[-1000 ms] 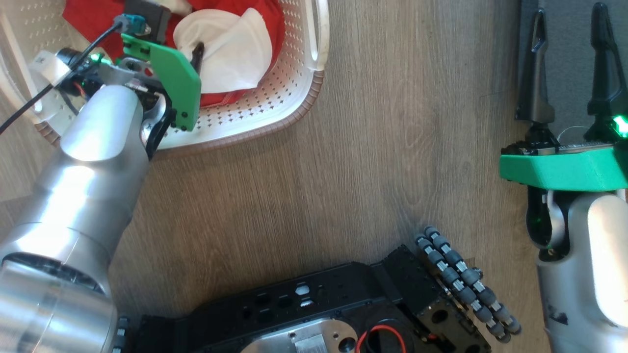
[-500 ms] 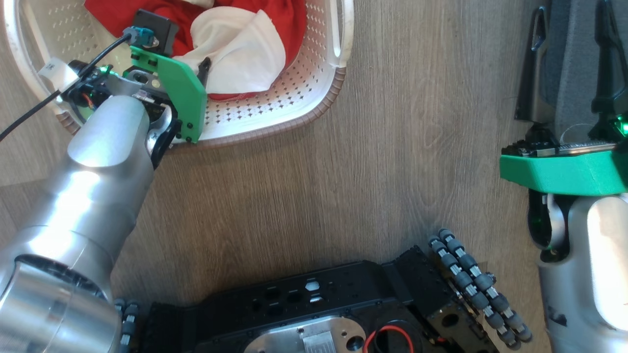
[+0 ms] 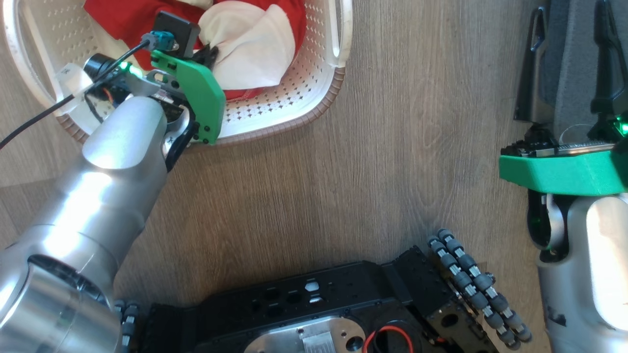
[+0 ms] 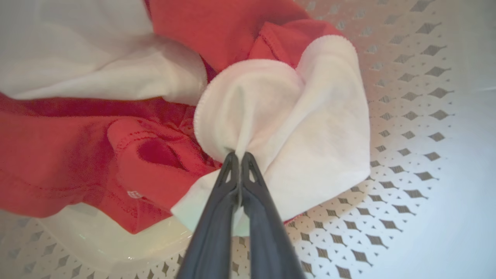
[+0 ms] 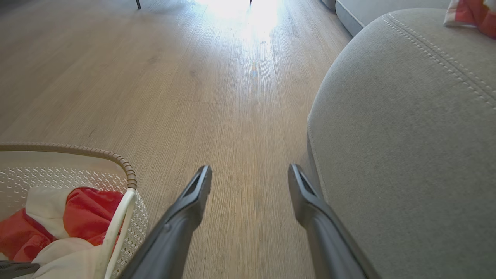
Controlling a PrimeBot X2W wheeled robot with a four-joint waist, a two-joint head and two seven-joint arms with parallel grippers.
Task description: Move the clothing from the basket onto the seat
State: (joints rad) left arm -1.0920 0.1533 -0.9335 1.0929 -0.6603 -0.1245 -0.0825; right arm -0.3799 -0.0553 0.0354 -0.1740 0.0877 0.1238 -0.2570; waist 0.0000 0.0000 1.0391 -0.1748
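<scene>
Where it gaped before, left gripper (image 4: 240,155) now pinches clothing (image 4: 310,116).

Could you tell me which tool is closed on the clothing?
The left tool, pinching a white fold of clothing in the basket; the right tool hangs open, holding nothing.

Clothing (image 3: 250,44): red and white, crumpled inside basket (image 3: 274,105). Basket: white, perforated, brown rim, upright on floor. Seat (image 5: 407,155): grey, stitched seams, apart from basket.
</scene>
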